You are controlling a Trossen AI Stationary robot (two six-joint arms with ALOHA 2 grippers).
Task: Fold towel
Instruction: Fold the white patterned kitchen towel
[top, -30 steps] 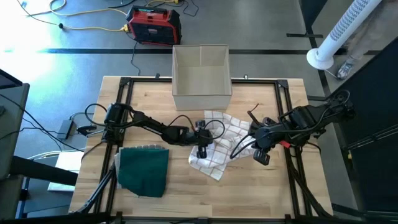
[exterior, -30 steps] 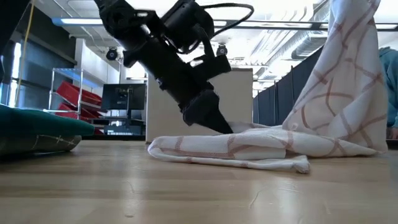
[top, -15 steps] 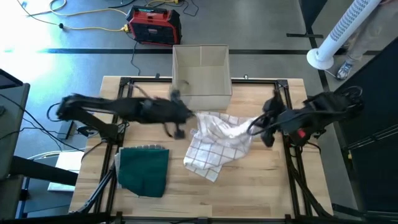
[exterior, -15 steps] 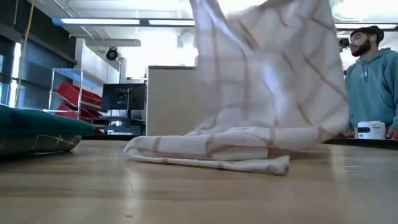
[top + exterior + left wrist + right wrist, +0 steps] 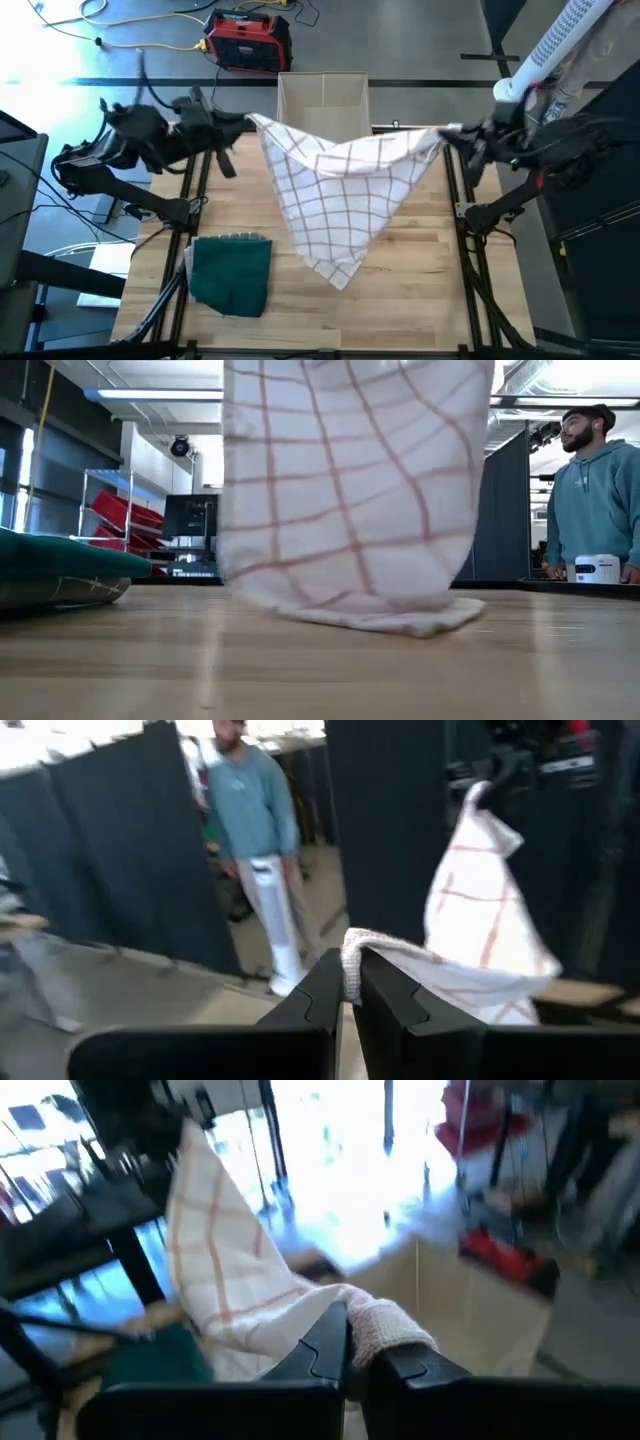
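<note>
Fingers of our left gripper point(image 5: 243, 122) and right gripper point(image 5: 447, 133) pinch the checked towel's point(image 5: 340, 190) corners; it hangs spread before the box point(image 5: 322, 90), near the bench's far edge.

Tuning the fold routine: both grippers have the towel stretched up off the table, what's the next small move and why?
Probably lower both arms together and draw the towel flat onto the table. The left gripper and right gripper each pinch a top corner, held wide apart, and only the bottom tip rests on the wood. It hangs spread and uncrumpled, so laying it flat looks like the sensible setup before folding.
</note>
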